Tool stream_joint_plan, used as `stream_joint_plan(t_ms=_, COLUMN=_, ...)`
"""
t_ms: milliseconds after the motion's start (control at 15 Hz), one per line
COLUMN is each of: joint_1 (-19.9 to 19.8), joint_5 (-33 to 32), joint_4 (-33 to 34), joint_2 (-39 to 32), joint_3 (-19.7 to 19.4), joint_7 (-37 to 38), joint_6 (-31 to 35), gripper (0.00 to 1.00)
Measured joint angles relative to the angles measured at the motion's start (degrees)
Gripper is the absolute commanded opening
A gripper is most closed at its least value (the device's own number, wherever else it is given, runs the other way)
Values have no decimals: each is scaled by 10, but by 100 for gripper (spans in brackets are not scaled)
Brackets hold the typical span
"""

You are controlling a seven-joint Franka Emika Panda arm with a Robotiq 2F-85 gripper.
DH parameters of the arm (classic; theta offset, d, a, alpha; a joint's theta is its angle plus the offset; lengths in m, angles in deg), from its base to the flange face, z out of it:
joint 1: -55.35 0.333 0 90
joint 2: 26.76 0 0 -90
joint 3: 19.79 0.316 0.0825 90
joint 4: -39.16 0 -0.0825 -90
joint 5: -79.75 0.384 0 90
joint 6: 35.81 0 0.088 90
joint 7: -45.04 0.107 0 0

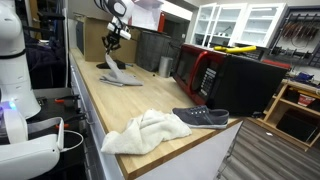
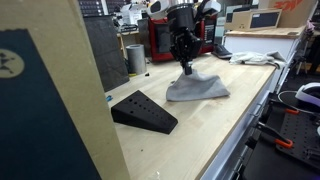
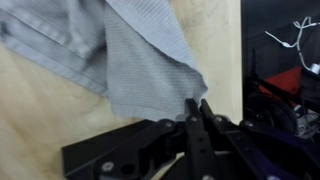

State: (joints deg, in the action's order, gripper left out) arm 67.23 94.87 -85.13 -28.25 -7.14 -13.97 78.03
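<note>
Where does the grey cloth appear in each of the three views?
In an exterior view: grey cloth far along the wooden counter, below the hand.
In an exterior view: centre, right of the black wedge.
Wrist view: upper half, one corner in the shut hand.
Shared landmark: the hand pinching its corner.

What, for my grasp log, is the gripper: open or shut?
Shut: the gripper pinches the grey cloth at a corner, wrist view.

Dark pincer point(image 2: 186, 68) clamped on a raised peak of grey cloth point(image 2: 200, 90), wooden table point(image 2: 215, 132) beneath, black wedge point(image 2: 143, 111) nearby
</note>
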Motion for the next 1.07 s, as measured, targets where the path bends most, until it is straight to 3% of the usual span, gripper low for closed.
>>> stream_joint_plan(t_ms=67, joint_1=7, joint_5=26, joint_4=-6, joint_2=0, joint_3=8, joint_7=-7, joint_6=-7, gripper=30)
stream_joint_plan(t_ms=133, joint_1=12, joint_5=52, joint_4=-11, joint_2=0, joint_3=15, joint_7=-16, joint_6=-15, gripper=31)
stream_joint_plan(t_ms=333, joint_1=20, joint_5=110, joint_4=-15, joint_2=0, joint_3=21, joint_7=-42, joint_6=-34, gripper=51)
stream_joint_plan(t_ms=733, joint_1=-2, joint_5=92, joint_4=-13, joint_2=26, joint_3=-9, joint_7=-47, joint_6=-32, gripper=97)
stream_joint_plan(t_ms=1067, joint_1=-25, joint_5=40, joint_4=-11, joint_2=34, joint_3=-39, joint_7=-49, joint_6=8, gripper=100)
